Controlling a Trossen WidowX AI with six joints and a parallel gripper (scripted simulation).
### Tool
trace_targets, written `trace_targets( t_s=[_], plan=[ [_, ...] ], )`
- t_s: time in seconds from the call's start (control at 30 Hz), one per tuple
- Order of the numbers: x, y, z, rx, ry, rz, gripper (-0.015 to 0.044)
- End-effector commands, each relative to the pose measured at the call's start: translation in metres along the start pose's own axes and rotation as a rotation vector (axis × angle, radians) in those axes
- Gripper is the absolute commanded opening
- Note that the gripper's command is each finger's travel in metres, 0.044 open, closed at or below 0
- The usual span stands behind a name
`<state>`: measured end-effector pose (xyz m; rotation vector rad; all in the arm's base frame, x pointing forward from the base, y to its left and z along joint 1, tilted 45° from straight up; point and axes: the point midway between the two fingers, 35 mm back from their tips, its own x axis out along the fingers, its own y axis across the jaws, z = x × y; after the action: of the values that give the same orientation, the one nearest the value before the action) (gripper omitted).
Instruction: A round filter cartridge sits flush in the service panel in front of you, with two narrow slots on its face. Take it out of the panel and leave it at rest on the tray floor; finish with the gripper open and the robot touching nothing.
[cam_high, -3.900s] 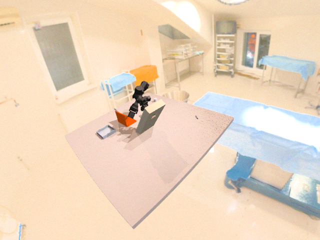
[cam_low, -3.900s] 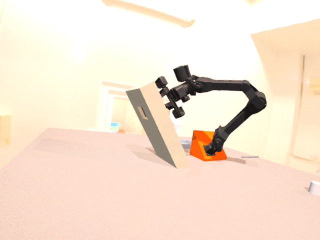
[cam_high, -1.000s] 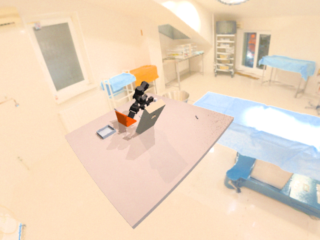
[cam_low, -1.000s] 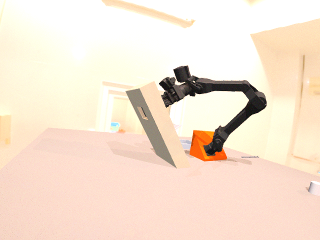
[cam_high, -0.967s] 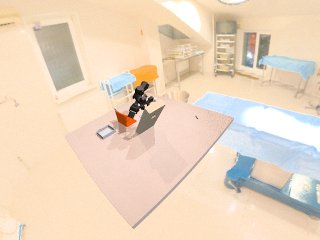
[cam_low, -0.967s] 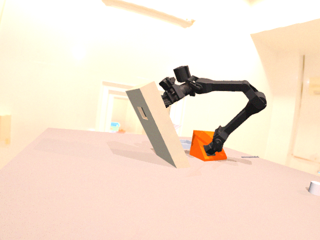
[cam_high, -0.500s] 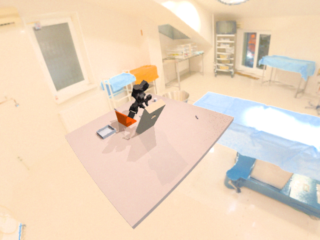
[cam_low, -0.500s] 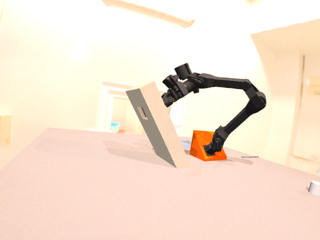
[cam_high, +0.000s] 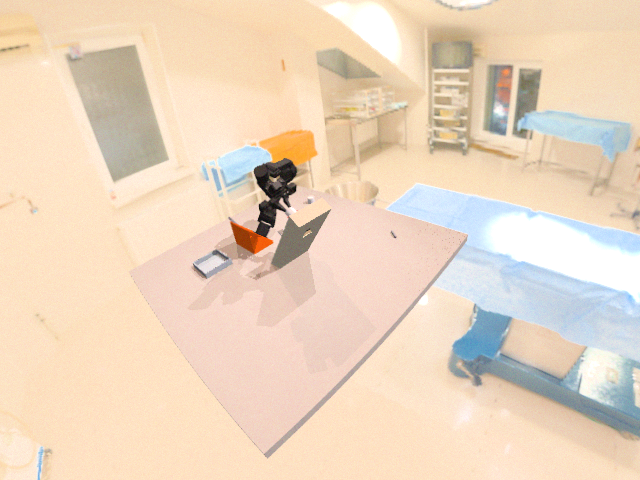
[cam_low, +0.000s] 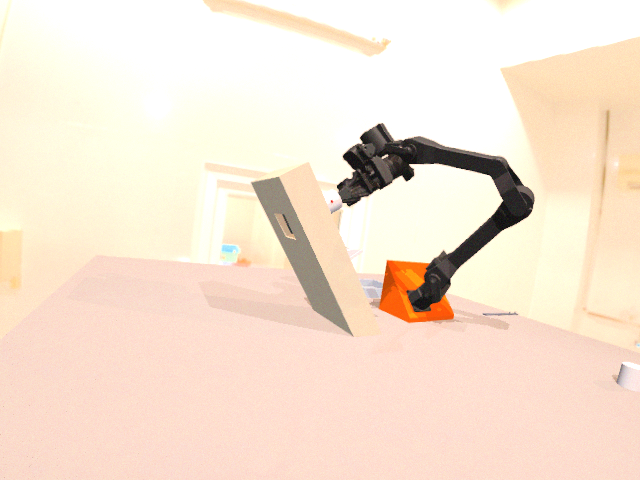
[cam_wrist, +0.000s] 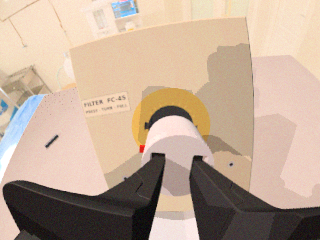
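Note:
The white round filter cartridge (cam_high: 291, 210) (cam_low: 334, 201) (cam_wrist: 175, 131) stands out from the front face of the leaning service panel (cam_high: 295, 241) (cam_low: 323, 258) (cam_wrist: 150, 65). A red mark shows on its side. Behind it in the wrist view is the panel's black round opening (cam_wrist: 170, 111) inside a yellow ring (cam_wrist: 141, 117). Whether its far end is fully clear of the opening cannot be told. My gripper (cam_wrist: 177, 161) (cam_low: 342, 196) is shut on the cartridge, its fingertips in the slots of the face. The grey tray (cam_high: 219, 269) (cam_low: 371, 288) sits on the table, apart from the panel.
An orange wedge (cam_high: 248, 238) (cam_low: 393, 297) stands by the arm's base, between tray and panel. A small white cylinder (cam_high: 310, 199) (cam_low: 629, 377) stands on the table (cam_high: 217, 341). A short dark rod (cam_high: 393, 234) (cam_wrist: 51, 141) lies to the left of the panel in the wrist view. A thin rod (cam_low: 499, 313) lies beyond the wedge.

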<state>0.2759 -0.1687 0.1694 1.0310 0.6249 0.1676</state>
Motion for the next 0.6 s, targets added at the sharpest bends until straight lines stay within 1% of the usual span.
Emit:
trace_targets(
  t_s=[0.0,0.57],
  plan=[
    [-0.001,-0.002,-0.008,-0.005,-0.002,0.005,0.0],
    [0.006,-0.017,-0.061,-0.004,-0.002,0.005,0.0]
  ],
)
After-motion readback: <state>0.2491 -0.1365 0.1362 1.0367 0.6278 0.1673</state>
